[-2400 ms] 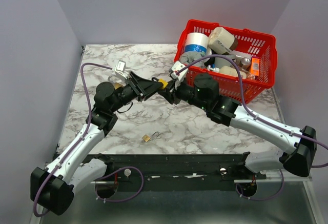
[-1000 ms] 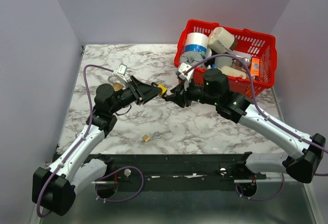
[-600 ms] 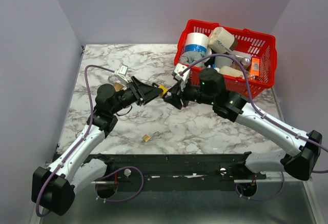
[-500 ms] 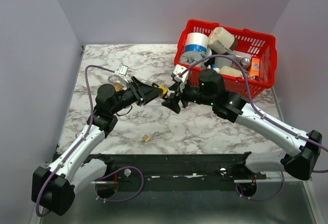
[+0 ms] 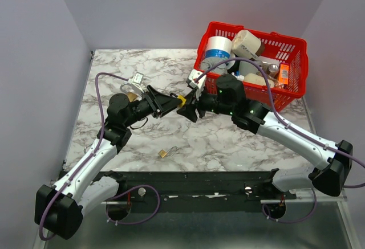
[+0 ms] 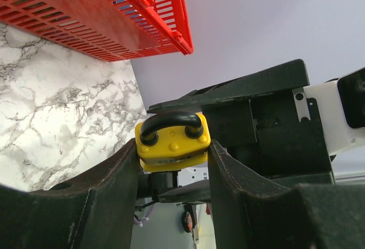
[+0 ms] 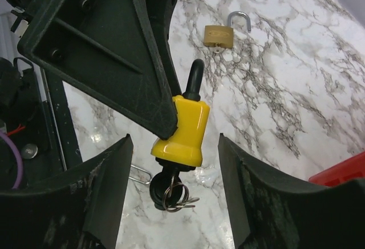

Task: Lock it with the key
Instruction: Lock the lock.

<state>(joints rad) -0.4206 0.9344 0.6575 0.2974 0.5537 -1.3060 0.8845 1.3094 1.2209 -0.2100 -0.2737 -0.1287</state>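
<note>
A yellow padlock (image 5: 181, 99) with a black shackle is held above the table in my left gripper (image 5: 174, 102), which is shut on its body (image 6: 172, 141). A black-headed key (image 7: 165, 189) with a small ring sticks out of the padlock's bottom (image 7: 183, 129). My right gripper (image 7: 174, 172) is open, with one finger on each side of the key, touching neither. In the top view the right gripper (image 5: 190, 109) meets the left one at the padlock.
A red basket (image 5: 296, 61) full of tape rolls and other items stands at the back right. A small brass padlock (image 5: 163, 153) with its shackle open lies on the marble table near the front; it also shows in the right wrist view (image 7: 219, 35).
My right gripper drew back to the right from the padlock, then came back left, and now has its open jaws around the key. The left arm sank a little, then held still.
</note>
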